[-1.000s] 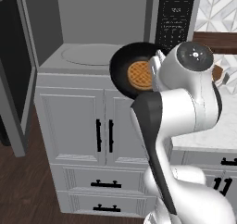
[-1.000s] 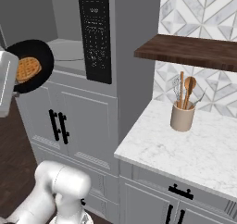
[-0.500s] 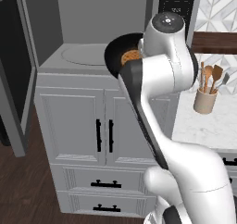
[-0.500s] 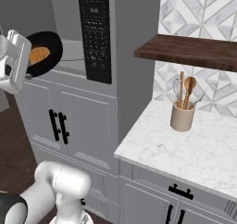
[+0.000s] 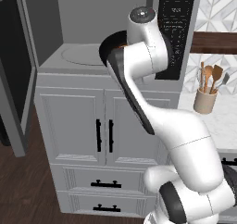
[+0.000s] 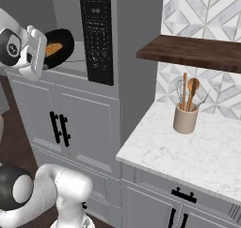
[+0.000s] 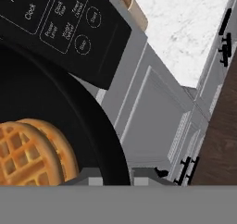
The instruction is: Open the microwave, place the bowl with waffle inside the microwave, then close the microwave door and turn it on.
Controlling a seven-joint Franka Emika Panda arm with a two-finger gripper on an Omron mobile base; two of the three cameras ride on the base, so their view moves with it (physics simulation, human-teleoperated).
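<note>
Bowl [image 6: 59, 47] w/ waffle [image 6: 53, 49] now up at mouth of microwave [image 5: 106, 31], upper centre of left base view, upper left of right base view; 1 s ago hung lower, out in front of cabinet doors, so carried up and in toward cavity. Bowl tilted, rim toward claw; in hand view, waffle [image 7: 32, 153] at lower left, bowl wall [image 7: 60, 112] sweeping round it. Claw [image 7: 118, 177] narrow, pinched on bowl rim, grip unchanged over last sec. Microwave door [image 5: 18, 79] swung wide at left edge of left base view. Meaning: opening step done, placing step under way; setting down on turntable [image 5: 83, 55], door shut and keypad [image 6: 96, 31] press not yet done.

Count: 1 microwave, 1 door, 1 bowl, waffle poss. 2 stacked discs in hand view, 1 turntable, 1 keypad. Outward: 1 utensil crock [image 6: 185, 118] on marble counter [image 6: 188, 151] right of centre, 1 wood shelf [image 6: 193, 52] above.
</note>
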